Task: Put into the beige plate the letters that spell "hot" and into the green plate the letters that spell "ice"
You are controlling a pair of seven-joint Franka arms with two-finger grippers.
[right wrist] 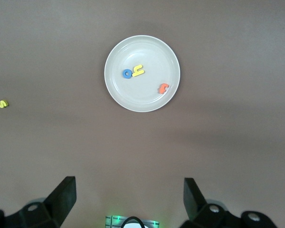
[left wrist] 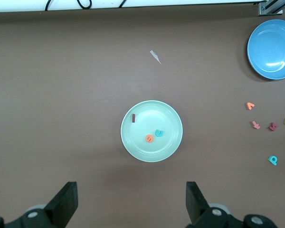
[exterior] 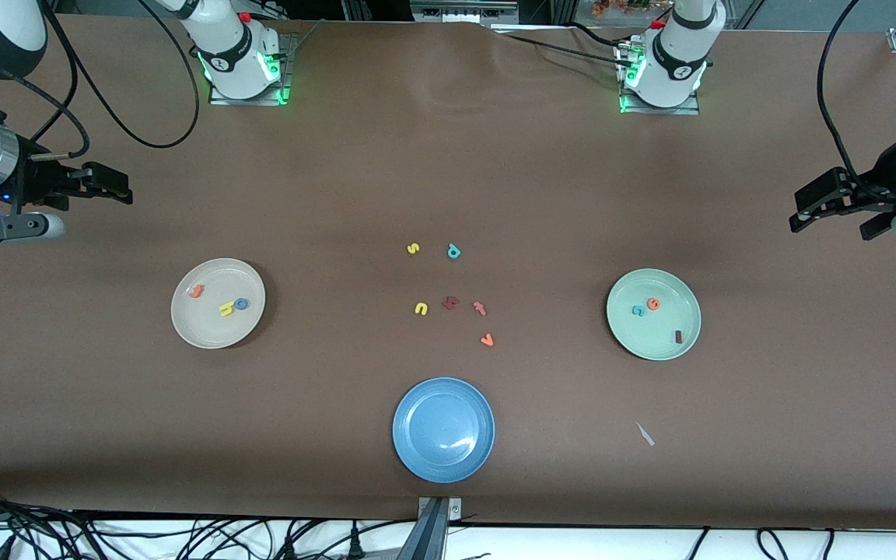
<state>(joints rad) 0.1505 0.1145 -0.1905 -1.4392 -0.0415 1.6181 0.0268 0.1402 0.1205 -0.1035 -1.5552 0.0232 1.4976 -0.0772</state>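
Note:
The beige plate (exterior: 211,330) toward the right arm's end holds the orange "t" (exterior: 197,292), yellow "h" (exterior: 225,310) and blue "o" (exterior: 242,304). The green plate (exterior: 642,338) toward the left arm's end holds the teal "c" (exterior: 638,310), orange "e" (exterior: 653,304) and dark red "i" (exterior: 678,337). My right gripper (exterior: 123,187) hangs open and empty over bare table at its end, with the beige plate (right wrist: 133,97) in its wrist view. My left gripper (exterior: 798,211) hangs open and empty over its end, looking at the green plate (left wrist: 152,152).
A blue plate (exterior: 443,459) sits nearest the front camera, mid-table. Loose letters lie in the middle: yellow "s" (exterior: 413,249), teal "p" (exterior: 453,251), yellow "u" (exterior: 421,309), a dark red one (exterior: 450,302), a pink one (exterior: 480,308), orange "v" (exterior: 486,340). A white scrap (exterior: 645,434) lies nearby.

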